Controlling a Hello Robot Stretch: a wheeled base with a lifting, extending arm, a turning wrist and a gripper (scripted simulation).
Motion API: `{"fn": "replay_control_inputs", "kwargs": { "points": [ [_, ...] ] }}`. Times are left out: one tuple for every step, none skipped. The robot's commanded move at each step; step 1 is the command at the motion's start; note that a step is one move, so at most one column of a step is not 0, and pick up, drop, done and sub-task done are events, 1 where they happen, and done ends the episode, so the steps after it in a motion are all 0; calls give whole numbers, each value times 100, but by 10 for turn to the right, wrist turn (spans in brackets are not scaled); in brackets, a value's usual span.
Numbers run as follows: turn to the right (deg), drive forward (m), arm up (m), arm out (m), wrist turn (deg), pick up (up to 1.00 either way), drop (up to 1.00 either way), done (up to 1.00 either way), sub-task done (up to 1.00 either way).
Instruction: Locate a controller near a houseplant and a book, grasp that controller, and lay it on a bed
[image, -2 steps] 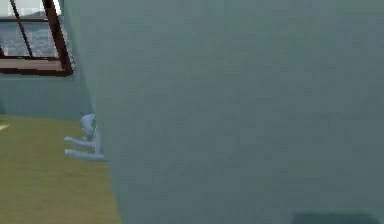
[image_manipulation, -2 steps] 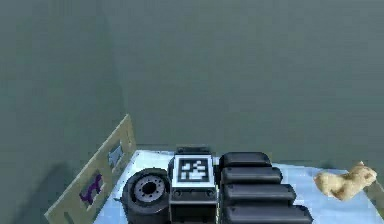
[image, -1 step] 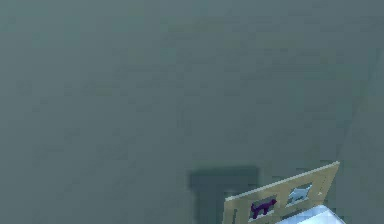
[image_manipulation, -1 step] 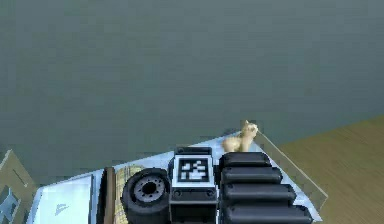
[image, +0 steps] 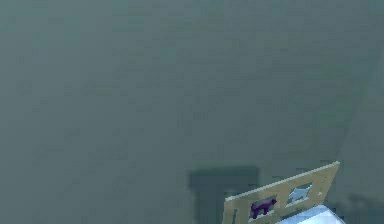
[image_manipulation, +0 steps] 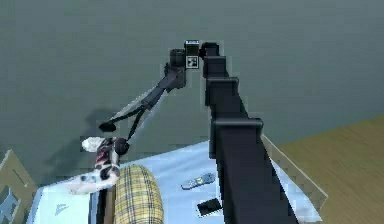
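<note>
Controller (image_manipulation: 197, 182): grey oblong, I read it as such; flat on bed (image_manipulation: 165, 165) sheet, at 9 o'clock of arm (image_manipulation: 235, 130), just beside it.
Jaws: slant toward 8 o'clock from arm's tip; apart or together, I cannot tell; load, cannot tell.
Below jaws: pale mottled thing (image_manipulation: 100, 170), beside plaid pillow (image_manipulation: 138, 195).
Headboard (image: 285, 195): forward view, 5 o'clock.

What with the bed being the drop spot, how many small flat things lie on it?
2: a grey one right of the pillow, and a dark one below it in the picture, by the arm. The arm may hide more.
</note>
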Motion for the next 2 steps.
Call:
{"fn": "replay_control_inputs", "kwargs": {
  "points": [
    [0, 0, 0, 0, 450, 0, 0, 0, 0],
    [0, 0, 0, 0, 450, 0, 0, 0, 0]
  ]
}}
